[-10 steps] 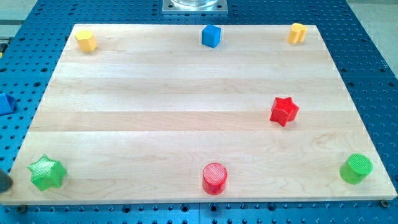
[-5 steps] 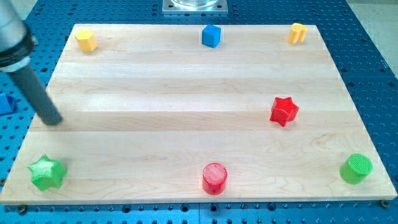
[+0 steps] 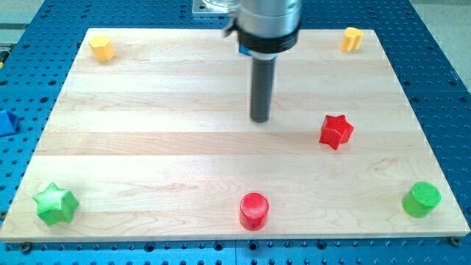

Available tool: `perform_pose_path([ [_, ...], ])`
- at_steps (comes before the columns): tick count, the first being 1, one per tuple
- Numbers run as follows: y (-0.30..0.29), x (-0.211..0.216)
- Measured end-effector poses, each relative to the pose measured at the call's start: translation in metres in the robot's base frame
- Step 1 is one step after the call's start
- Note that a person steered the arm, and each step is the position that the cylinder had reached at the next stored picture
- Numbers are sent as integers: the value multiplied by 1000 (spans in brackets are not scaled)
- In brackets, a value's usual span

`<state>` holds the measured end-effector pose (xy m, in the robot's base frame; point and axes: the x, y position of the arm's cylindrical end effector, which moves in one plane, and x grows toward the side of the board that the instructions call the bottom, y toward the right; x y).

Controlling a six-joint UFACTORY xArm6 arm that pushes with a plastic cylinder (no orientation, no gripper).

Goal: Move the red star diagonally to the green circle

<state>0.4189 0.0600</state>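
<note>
— Where is your rod right now?

— My tip (image 3: 260,118) rests on the pale wooden board (image 3: 169,147), near the middle and a little toward the view's top. I carry no claw, so there is nothing to open or close, only the straight dark rod under a grey cylindrical housing.

— And the red star-shaped block?

— The red star-shaped block (image 3: 336,131) lies to the view's right of my tip and slightly lower, near but apart from it. The green round block (image 3: 422,199) sits in the board's bottom right corner, well apart from the star, diagonally down to the right.

— What else is on the board?

— A red round block (image 3: 254,210) at the bottom edge, a green star-shaped block (image 3: 55,204) in the bottom left corner, a yellow block (image 3: 101,48) in the top left corner, and another yellow block (image 3: 352,38), possibly heart-shaped, in the top right corner.

— And around it?

— The board lies on a blue perforated metal table (image 3: 441,88). A small blue object (image 3: 6,122) shows at the view's left edge, off the board.
</note>
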Motion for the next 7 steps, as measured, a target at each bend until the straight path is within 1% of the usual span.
perform_pose_path([
  [1, 40, 1],
  [2, 72, -5],
  [3, 88, -10],
  [4, 127, -10],
  [5, 144, -3],
  [7, 116, 35],
])
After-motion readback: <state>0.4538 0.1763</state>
